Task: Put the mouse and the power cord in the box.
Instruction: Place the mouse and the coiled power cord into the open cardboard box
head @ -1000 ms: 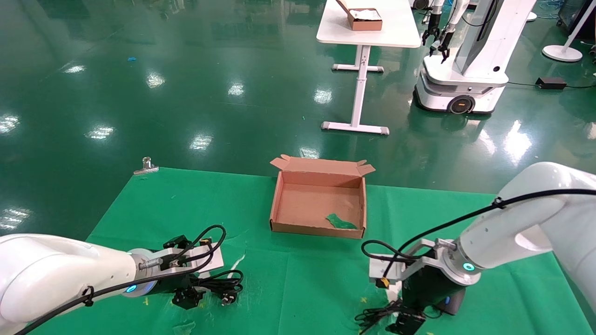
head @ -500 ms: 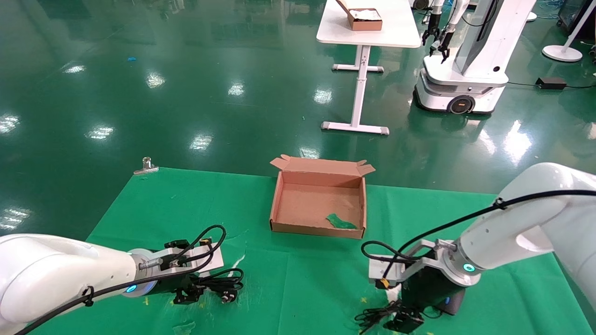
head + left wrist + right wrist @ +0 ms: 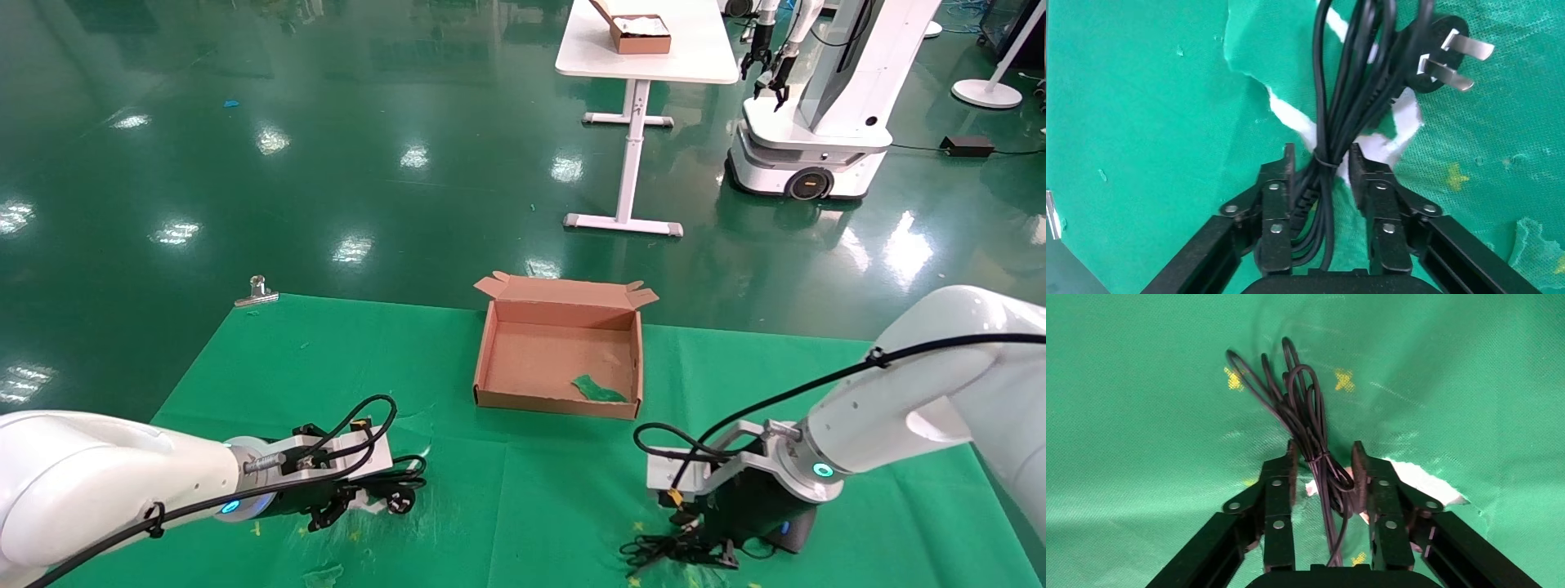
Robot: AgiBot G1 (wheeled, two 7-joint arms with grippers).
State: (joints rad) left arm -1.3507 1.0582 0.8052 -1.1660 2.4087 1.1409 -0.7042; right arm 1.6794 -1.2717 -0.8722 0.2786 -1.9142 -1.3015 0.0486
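Green-cloth desk [image 3: 523, 506]: our left tool [image 3: 1319, 168] straddles the thick black looped power cord [image 3: 1352, 92], right tool [image 3: 1322, 465] straddles the thin mouse wire [image 3: 1303, 410]; both apart. Close at the ties, then lift to the shallow brown cardboard box [image 3: 557, 400].

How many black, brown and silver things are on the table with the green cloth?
Black: 2, the power cord and the mouse with its wire
Brown: 1, the box
Silver: 1, the clip
Total: 4
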